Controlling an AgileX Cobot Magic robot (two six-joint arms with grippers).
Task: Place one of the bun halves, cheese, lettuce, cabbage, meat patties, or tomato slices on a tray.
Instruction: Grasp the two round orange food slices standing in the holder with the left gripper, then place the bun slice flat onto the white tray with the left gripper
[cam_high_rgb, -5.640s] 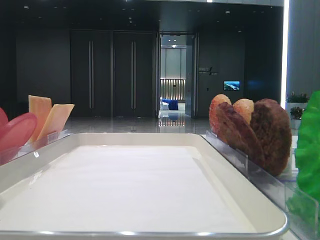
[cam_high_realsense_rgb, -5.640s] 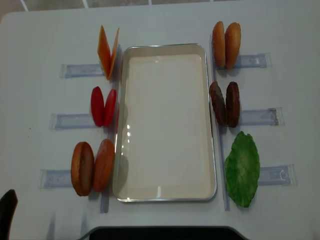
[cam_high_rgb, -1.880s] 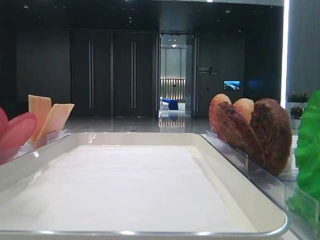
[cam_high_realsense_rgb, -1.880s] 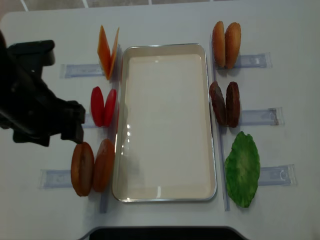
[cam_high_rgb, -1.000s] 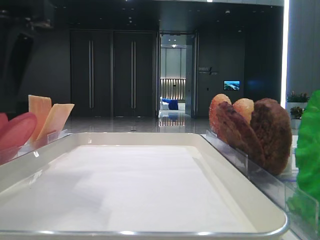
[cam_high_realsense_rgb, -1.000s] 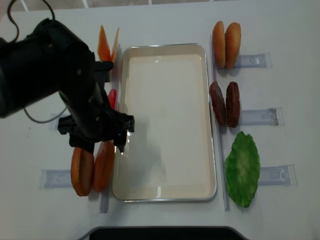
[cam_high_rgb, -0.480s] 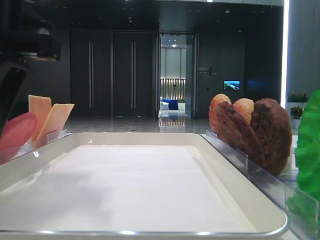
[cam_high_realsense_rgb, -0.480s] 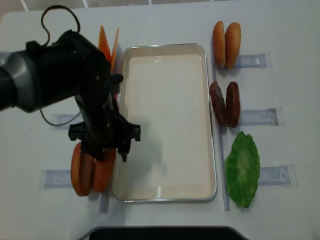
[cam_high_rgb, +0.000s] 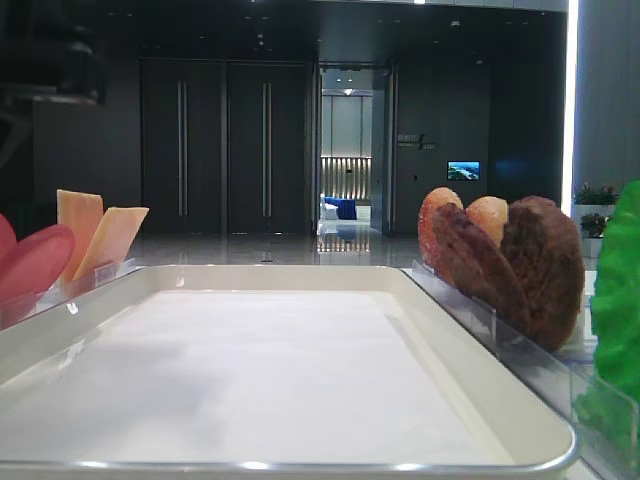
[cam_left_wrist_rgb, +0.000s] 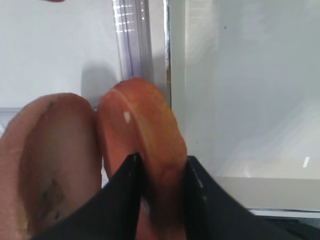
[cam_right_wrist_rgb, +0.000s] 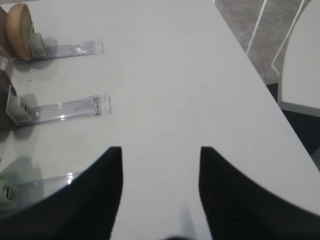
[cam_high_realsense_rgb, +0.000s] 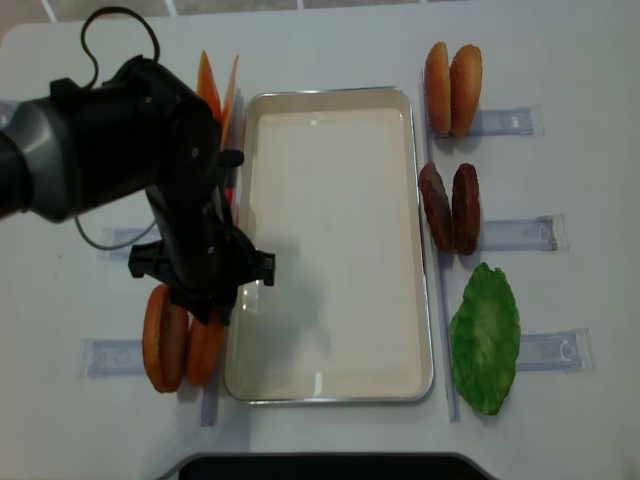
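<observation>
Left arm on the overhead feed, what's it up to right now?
The left gripper has its fingers pinched on the bun half nearest the tray, which stands on edge in its clear holder beside a second bun half. The bun is not lifted yet and nothing lies on the tray. The right gripper hangs open over bare table, holding nothing.

My jaws pinch the orange-tan bun half (cam_left_wrist_rgb: 145, 140), standing on edge beside its twin (cam_left_wrist_rgb: 50, 155), just left of the cream tray (cam_high_realsense_rgb: 330, 245).
</observation>
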